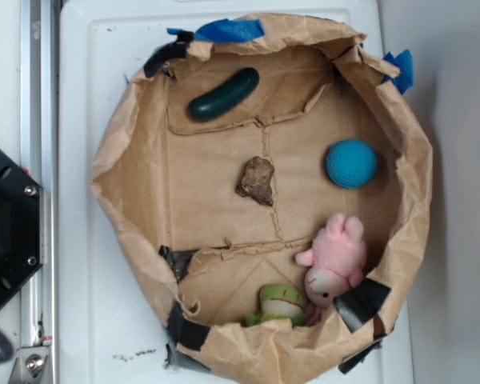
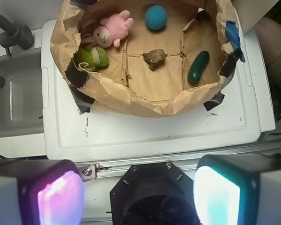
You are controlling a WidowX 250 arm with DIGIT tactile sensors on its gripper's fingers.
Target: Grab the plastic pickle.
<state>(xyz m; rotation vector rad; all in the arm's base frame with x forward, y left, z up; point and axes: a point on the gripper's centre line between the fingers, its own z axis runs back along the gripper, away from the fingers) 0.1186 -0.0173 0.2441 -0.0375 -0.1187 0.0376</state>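
The gripper (image 2: 138, 192) is hanging released and empty well back from the paper tub (image 2: 131, 101), its two pads glowing at the bottom of the wrist view. The pickle (image 1: 223, 94) is lying alone near the tub's crumpled wall, so the approach probably calls for clearing the rim, then closing across its narrow middle. It is looking smooth, glossy and curved, unlike the lumpy brown rock (image 1: 257, 180), knitted blue ball (image 1: 351, 163) and plush toys.

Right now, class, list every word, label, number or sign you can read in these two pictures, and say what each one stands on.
None: no readable text shows in either view.
The plastic pickle, blue ball, pink plush, green plush frog and brown paper liner carry no lettering.
The blue tape is blank.
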